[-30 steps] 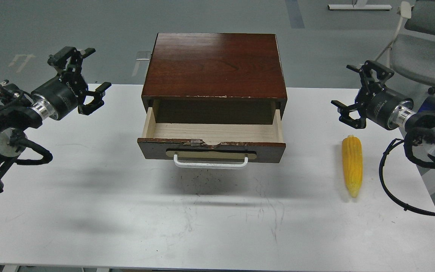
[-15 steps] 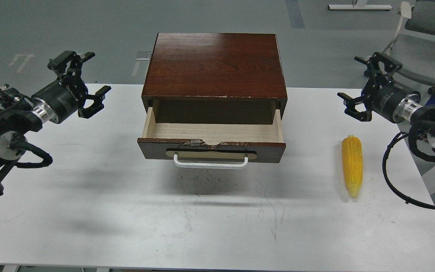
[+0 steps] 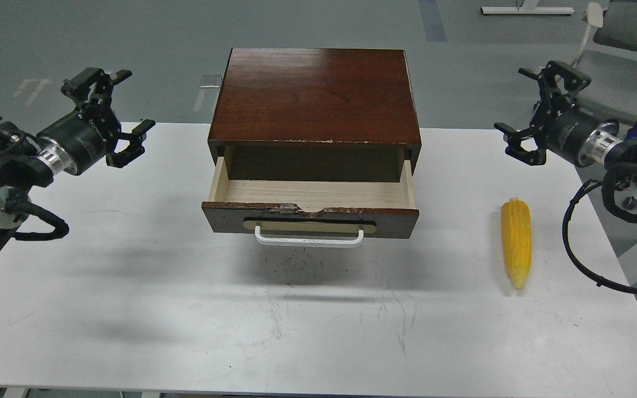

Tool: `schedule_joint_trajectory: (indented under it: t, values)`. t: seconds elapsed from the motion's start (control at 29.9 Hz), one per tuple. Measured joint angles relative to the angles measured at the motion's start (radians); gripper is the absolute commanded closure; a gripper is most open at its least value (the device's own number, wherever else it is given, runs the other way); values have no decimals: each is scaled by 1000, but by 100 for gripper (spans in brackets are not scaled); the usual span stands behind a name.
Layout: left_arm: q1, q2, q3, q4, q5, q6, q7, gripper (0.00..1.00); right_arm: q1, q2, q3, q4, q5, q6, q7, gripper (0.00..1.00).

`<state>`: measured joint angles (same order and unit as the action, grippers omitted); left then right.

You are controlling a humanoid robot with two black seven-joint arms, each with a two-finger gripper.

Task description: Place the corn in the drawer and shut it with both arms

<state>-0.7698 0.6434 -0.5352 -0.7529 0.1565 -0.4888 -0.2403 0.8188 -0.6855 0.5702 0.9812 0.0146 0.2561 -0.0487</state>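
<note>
White counter (image 3: 130, 309) fills the lower frame, bare at its near edge. At centre right lies the corn (image 3: 516, 243), a tapered yellow-orange cob with kernel rows, tip pointing down-frame, well apart from everything. At centre, the drawer (image 3: 310, 215) stands pulled out, pale interior empty, apparently ready to receive it. Farther back, the left gripper (image 3: 109, 118) and right gripper (image 3: 541, 117) hover spread-fingered, holding nothing.
</note>
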Motion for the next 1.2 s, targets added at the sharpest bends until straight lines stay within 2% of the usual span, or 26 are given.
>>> schedule_joint_trajectory:
  t: [0.2,0.57,0.63,0.7,0.83,1.0,1.1,1.2]
  values:
    - [0,2,2,0,0,0,-1,2,41,4,-75,-40,-8,-2,1,0]
    - [0,1,4,0,1,0,-2,2,48,-13,-91,-40,-9,-30,1,0]
    - [0,1,5,0,1,0,-2,2,48,-13,-93,-38,-9,-43,1,2]
    - [1,1,6,0,2,0,-2,2,47,-14,-107,-36,-22,-59,2,9]
    - [3,1,8,1,2,0,-2,2,92,-19,-231,-43,-186,-189,2,10]
    - [8,-11,9,7,2,0,-6,2,226,-43,-512,-68,-485,-352,3,0]
    - [8,-23,8,7,2,0,-7,2,282,-47,-616,-85,-564,-385,7,0]
    - [6,-29,8,6,2,8,-7,2,296,-58,-668,-39,-592,-393,9,0]
